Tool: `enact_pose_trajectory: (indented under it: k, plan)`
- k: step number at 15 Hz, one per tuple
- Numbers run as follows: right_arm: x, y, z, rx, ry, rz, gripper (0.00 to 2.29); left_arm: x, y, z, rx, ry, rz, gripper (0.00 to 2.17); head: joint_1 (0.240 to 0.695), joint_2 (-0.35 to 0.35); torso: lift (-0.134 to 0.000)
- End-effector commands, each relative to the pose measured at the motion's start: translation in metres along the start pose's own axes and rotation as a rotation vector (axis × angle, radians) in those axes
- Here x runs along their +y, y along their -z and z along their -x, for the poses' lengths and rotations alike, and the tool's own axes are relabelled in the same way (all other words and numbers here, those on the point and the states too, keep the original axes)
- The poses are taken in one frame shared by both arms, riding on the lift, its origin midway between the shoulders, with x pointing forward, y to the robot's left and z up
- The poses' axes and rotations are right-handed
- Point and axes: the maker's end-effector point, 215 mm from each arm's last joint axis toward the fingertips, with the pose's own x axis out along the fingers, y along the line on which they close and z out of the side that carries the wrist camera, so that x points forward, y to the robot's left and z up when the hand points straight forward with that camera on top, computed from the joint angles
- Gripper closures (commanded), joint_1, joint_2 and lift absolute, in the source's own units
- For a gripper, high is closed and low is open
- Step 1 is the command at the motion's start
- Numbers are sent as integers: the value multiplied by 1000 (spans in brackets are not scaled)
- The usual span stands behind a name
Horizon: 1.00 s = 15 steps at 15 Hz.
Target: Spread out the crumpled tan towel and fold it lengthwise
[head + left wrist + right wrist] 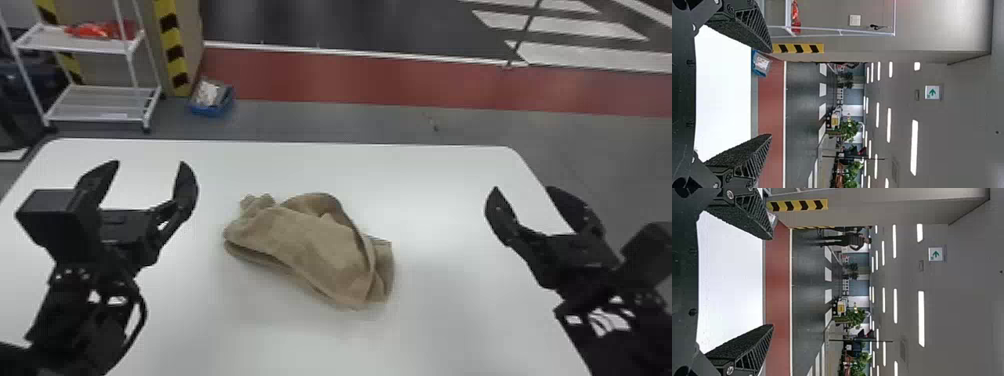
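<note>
Crumpled tan cloth towel (310, 240) sits in a low, folded-over heap mid-bench, on the white, round-cornered bench (425, 325). Black two-finger left gripper (150, 163): jaws wide, nothing in them, off the towel's left side. Black two-finger right gripper (522, 189): jaws wide too, also holding nothing, off its right side. Towel lies between the two, closer to left, touching neither.

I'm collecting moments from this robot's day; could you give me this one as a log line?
tan towel: crumpled on white table | left gripper: open | right gripper: open
</note>
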Motion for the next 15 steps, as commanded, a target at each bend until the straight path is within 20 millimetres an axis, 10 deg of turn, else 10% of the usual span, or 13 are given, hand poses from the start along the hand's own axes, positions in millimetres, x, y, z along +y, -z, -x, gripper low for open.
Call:
enact_pose_trajectory:
  k: [1,9,15]
  plan:
    - [0,1,0,2,0,-1,93,1,-2,0,-6,-4,1,144,695,-145,-124]
    - [-1,15,1,30,-4,0,97,1,14,-1,2,3,3,140,695,-149,-124]
    - [-12,76,3,140,6,30,154,0,27,16,16,8,7,137,695,-149,-124]
